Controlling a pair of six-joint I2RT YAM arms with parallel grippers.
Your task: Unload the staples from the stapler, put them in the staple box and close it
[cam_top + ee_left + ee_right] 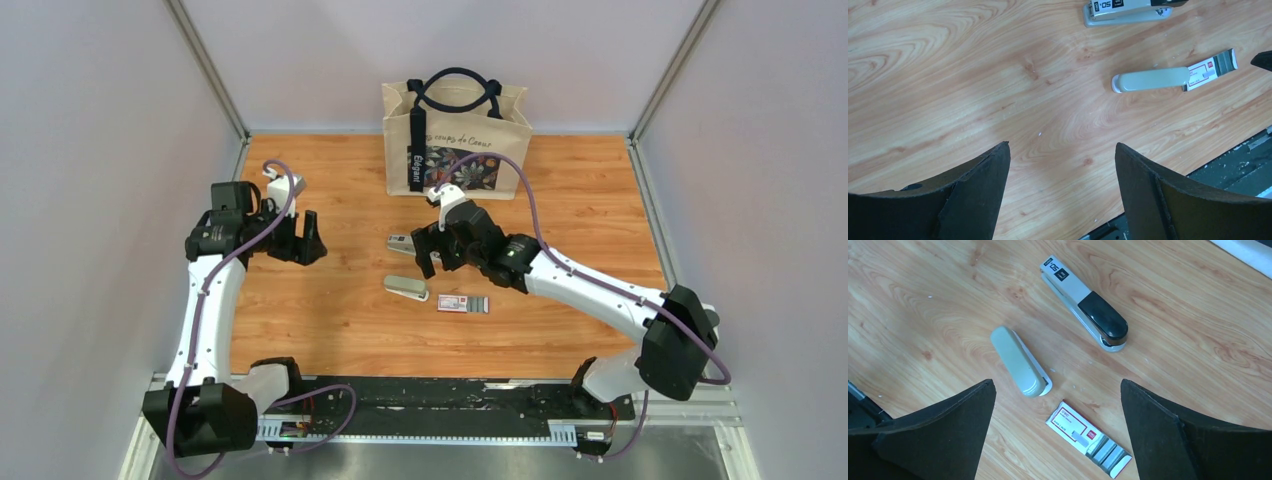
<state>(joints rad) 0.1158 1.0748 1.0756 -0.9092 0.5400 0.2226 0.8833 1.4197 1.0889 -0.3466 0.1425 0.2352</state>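
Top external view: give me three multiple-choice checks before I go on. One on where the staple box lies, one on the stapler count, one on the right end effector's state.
1. In the top view, the staple box lies beside the plain grey stapler, on its: A) left B) right C) far side.
2. Staplers on the table: A) one B) two C) three.
3. The right end effector is: A) open, empty B) shut on a stapler C) shut on the box.

Answers:
1. B, the box sits just right of that stapler.
2. B, the grey one plus the black-handled stapler.
3. A, its fingers stand wide apart above the items, gripping nothing.
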